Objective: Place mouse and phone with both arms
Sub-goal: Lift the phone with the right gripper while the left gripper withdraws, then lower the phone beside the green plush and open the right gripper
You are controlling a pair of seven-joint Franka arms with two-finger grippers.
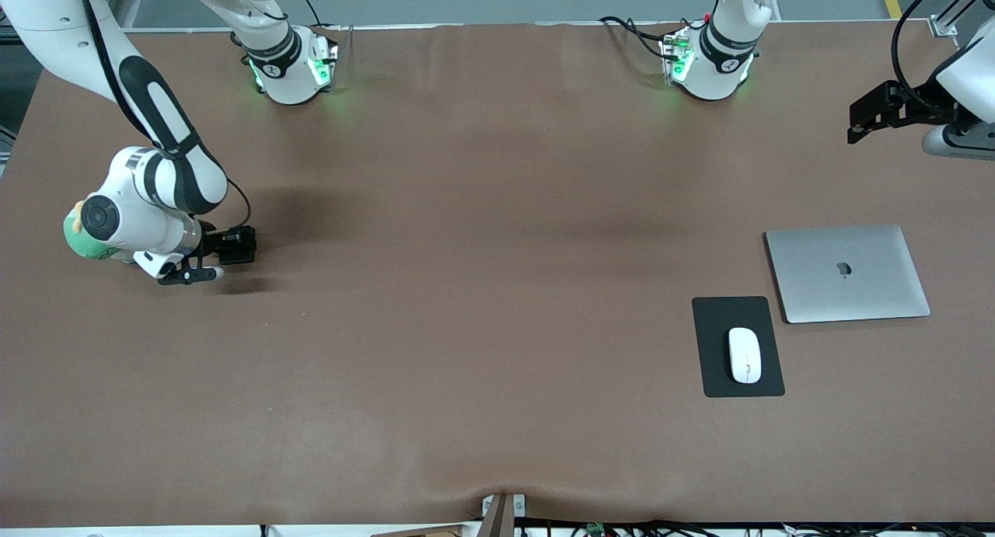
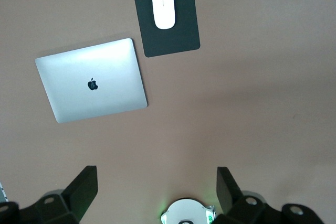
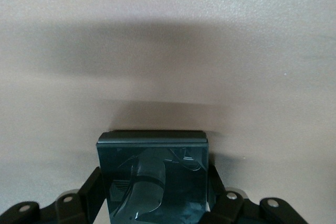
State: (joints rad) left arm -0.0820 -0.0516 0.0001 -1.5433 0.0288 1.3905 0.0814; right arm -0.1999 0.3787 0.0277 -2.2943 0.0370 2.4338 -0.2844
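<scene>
Covering nearly the whole front view is a brown surface (image 1: 466, 327), with both arms' green-lit bases along its top edge.

The closed silver laptop (image 1: 847, 273) serves as the landmark; it lies flat toward the left arm's end of the surface. Just beside it, a little nearer the front camera and toward the right arm's end, lies a matte black mouse pad (image 1: 711, 366). Pad and laptop sit corner to corner, very close; whether they touch is hard to tell.

The white mouse (image 1: 744, 354) rests on the pad, its thin grey line pointing away from the robot bases.

The right arm reaches low over the surface, well apart from the laptop, toward its own end. The right tool (image 1: 225, 249) is gripping the phone (image 3: 152, 177), a glossy black slab clamped between both fingers. Its lower part is cut off by the right wrist view's edge, and in the front view it blends into the black tool.

The left tool (image 2: 157, 187) hangs over the surface toward the left arm's end, farther from the front camera than the laptop, its fingers spread wide with nothing between them. That arm is partly cut off by the front view's edge.
</scene>
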